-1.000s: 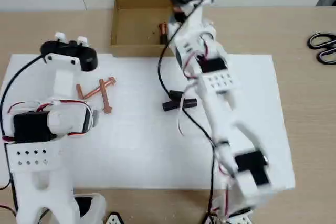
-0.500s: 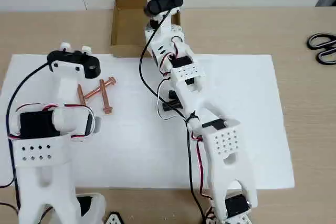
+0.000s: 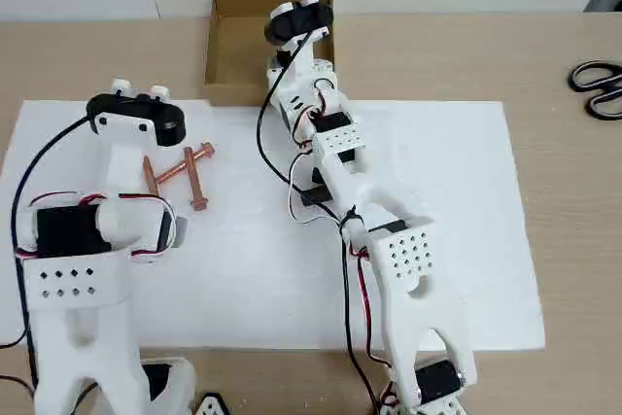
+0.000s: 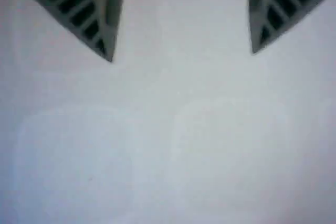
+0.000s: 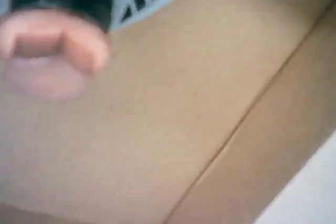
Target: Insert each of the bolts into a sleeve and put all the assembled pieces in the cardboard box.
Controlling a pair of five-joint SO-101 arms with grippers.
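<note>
**Right arm swung over the cardboard box**

The right gripper (image 3: 299,22) has been carried leftward and is now held over the cardboard box (image 3: 236,44). Its fingers are closed on a sleeved bolt (image 5: 50,51) just above the box floor. The piece is best lowered close to the floor before release, so that it is not bounced out. The left gripper (image 4: 181,53) is held wide open and empty, well apart from the box, near three loose bolts (image 3: 183,170).

No text, label or number is readable anywhere.
</note>
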